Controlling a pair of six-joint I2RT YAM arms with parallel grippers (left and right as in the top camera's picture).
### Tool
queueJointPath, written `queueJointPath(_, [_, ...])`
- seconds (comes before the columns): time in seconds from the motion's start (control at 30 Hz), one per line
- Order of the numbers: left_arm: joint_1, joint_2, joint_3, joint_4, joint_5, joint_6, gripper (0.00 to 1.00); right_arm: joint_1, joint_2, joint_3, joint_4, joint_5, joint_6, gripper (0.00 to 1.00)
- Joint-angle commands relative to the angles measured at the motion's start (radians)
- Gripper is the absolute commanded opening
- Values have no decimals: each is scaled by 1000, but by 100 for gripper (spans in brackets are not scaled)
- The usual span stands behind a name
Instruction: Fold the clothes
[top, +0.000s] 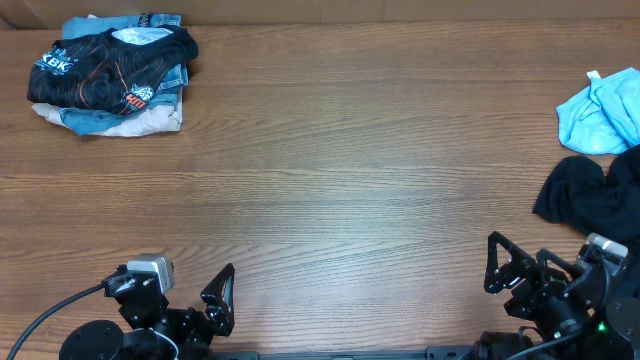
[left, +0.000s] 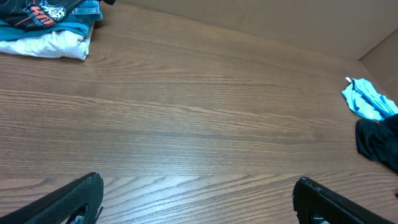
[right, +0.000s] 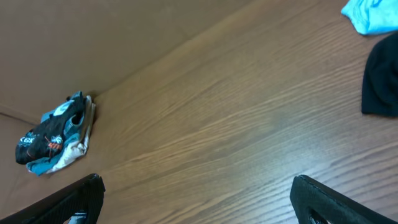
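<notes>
Black jersey (top: 105, 65): it lay on top of a folded stack (top: 110, 95) at the far left corner of the table. Its thin tan contour lines, white lettering and a small colourful logo faced up.
Under the jersey: blue pieces (top: 85, 120) and a white piece (top: 150, 122) lay at the bottom of that stack. Their edges stuck out on the side nearer me.
Black garment (top: 590, 195): it sat crumpled and unfolded at the right edge of the table, partly cut off in the overhead view, on my right arm's side.
Light blue garment (top: 603, 112): it was also crumpled, just beyond the black one and farther from me. The two touched.
Table (top: 340, 170): brown wood grain ran between the stack on the left and the loose heap on the right, which were well apart.
Wall (right: 93, 37): a plain brown surface rose behind the stack at the far side.
My left gripper (left: 198, 180): it was at the near edge, left of centre. The jaws stood spread wide with only wood between them, well apart from every garment.
My right gripper (right: 196, 179): it was at the near edge on the right, jaws just as wide and holding nothing. The black garment was the nearest cloth, and I was not touching it.
</notes>
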Motion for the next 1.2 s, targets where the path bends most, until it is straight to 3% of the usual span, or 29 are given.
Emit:
queueJointPath(0.0, [0,-6,-8,2,10,-10,100,-4,-3,-3,-9,10,5,100])
queueJointPath(0.5, [0,-6,-8,-133,10,-10,100,-4,-3,-3,-97,10,5,100])
queueJointPath(0.87, [0,-6,-8,-149,10,-10,100,-2,-3,-3,-87,37,-2,100])
queueJointPath(1.17, [0,-6,-8,-149,10,-10,100,75,-69,-176,255,95,-55,100])
